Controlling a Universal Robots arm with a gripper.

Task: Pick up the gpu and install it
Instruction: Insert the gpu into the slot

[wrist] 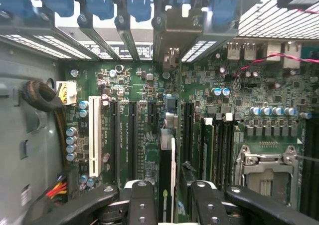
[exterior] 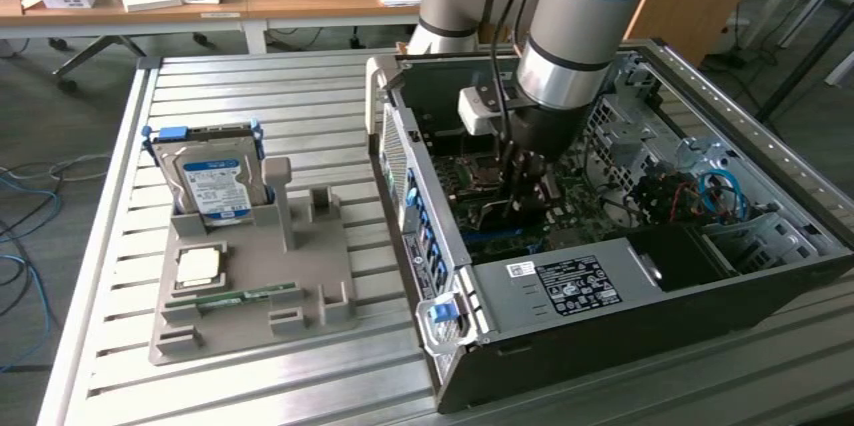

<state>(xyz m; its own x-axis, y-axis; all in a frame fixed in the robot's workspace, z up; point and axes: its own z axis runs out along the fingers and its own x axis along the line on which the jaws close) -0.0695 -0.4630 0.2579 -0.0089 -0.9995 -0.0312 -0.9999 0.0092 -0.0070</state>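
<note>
Even indoor light, shadowed case interior, glare on vent slots, foreground softly blurred

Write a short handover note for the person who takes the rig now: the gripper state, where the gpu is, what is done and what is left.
Gripper: open, inside the computer case, its fingers on either side of the gpu without clamping it.
Gpu: seen edge-on, standing upright in an expansion slot of the motherboard, its end towards the rear slot openings.
Done: the gpu is picked up, placed in the slot and let go.
Left: whether the card is fully seated cannot be judged from these views.
The hard drive and memory stick sit on the grey holder.
</note>
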